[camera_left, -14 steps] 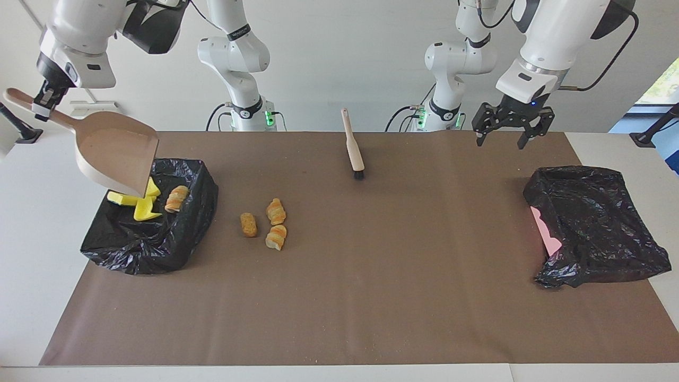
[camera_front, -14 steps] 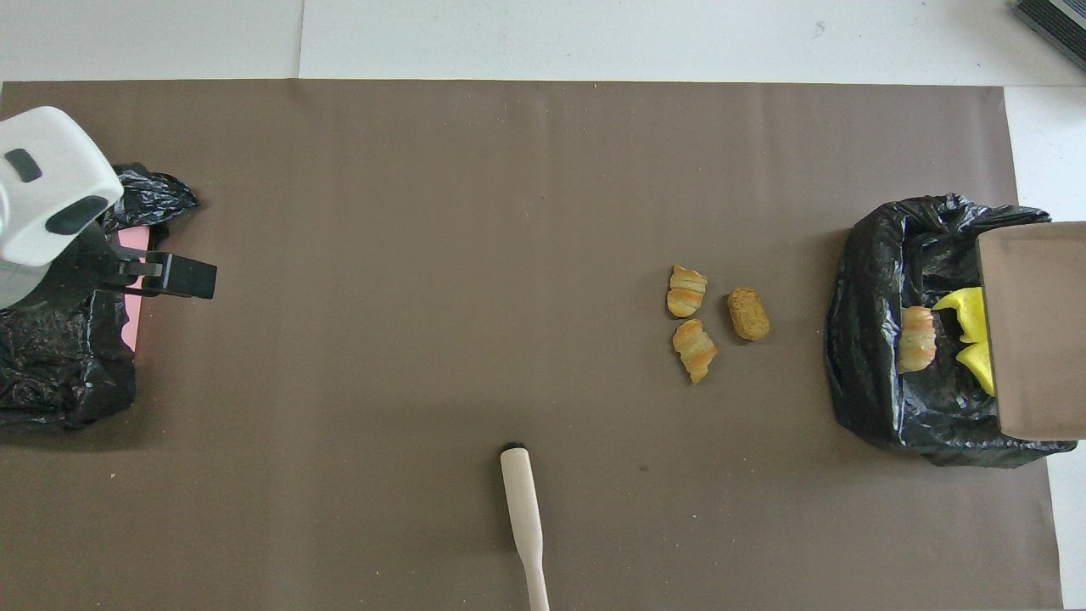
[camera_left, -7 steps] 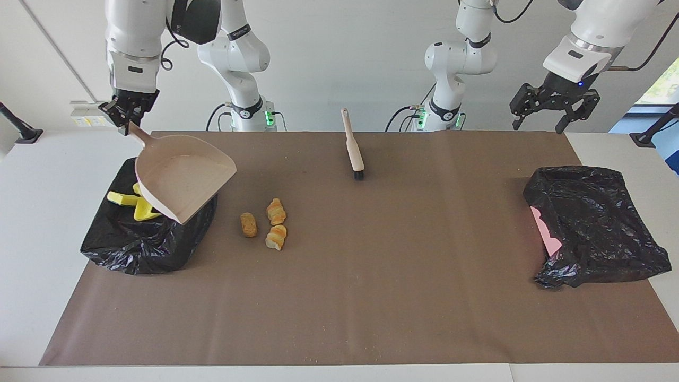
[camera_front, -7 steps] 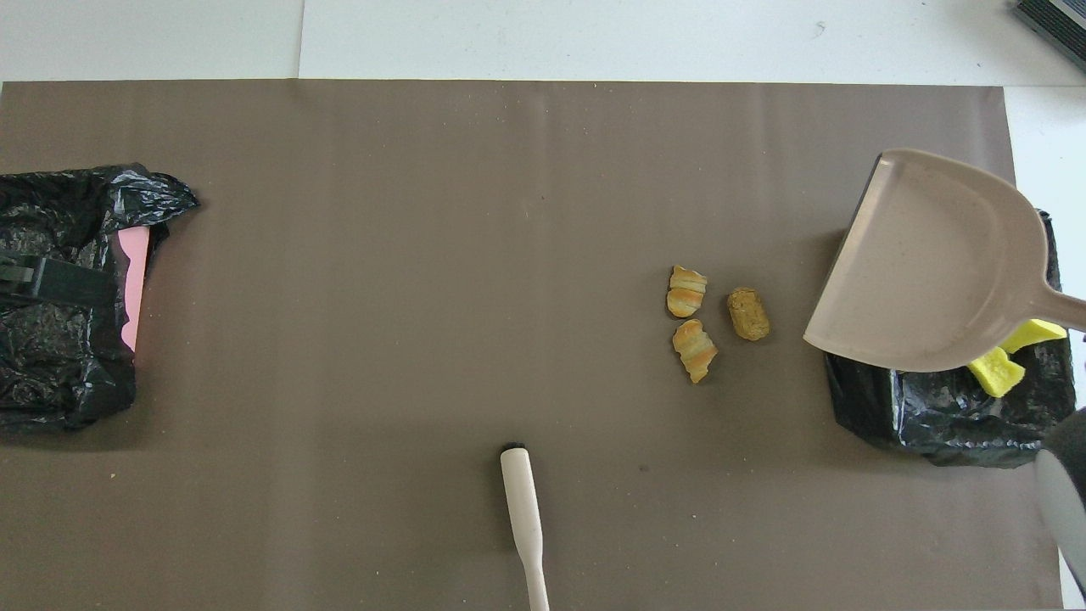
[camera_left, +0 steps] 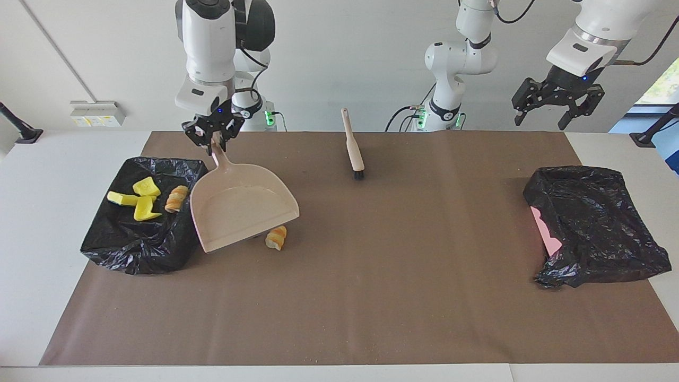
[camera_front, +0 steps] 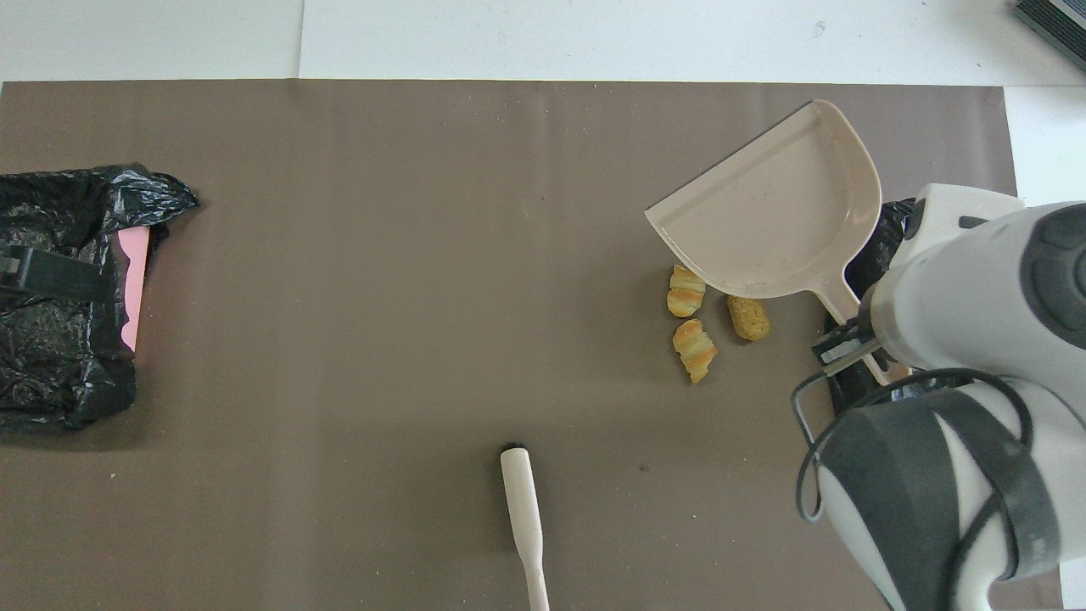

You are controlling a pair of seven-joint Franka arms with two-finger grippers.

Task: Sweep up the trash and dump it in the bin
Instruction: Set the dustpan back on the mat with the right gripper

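Brown paper [camera_left: 371, 297] covered the white worktop [camera_left: 42, 212]. Three yellow chunks [camera_left: 137, 199] and one striped bread piece [camera_left: 176, 198] lay in the black bin bag [camera_left: 132, 249] at the right arm's end of the worktop. Three more scraps lay on the paper beside that bag, toward the middle: two striped bread pieces [camera_front: 685, 291] [camera_front: 695, 349] and a brown nugget [camera_front: 748, 314].

The beige dustpan [camera_left: 241, 209] hung over those three scraps, its open edge pointing away from the robots. The right hand [camera_left: 213, 139] was closed tight on the dustpan's handle, up in the air beside the bag.

A brush [camera_left: 353, 146] with a pale handle lay on the paper near the robots, in the middle of the worktop. The left hand [camera_left: 557, 103] waited high up, wide open and holding nothing, above the left arm's end of the worktop. Another black bag [camera_left: 594, 225] with a bit of pink showing lay at that end.
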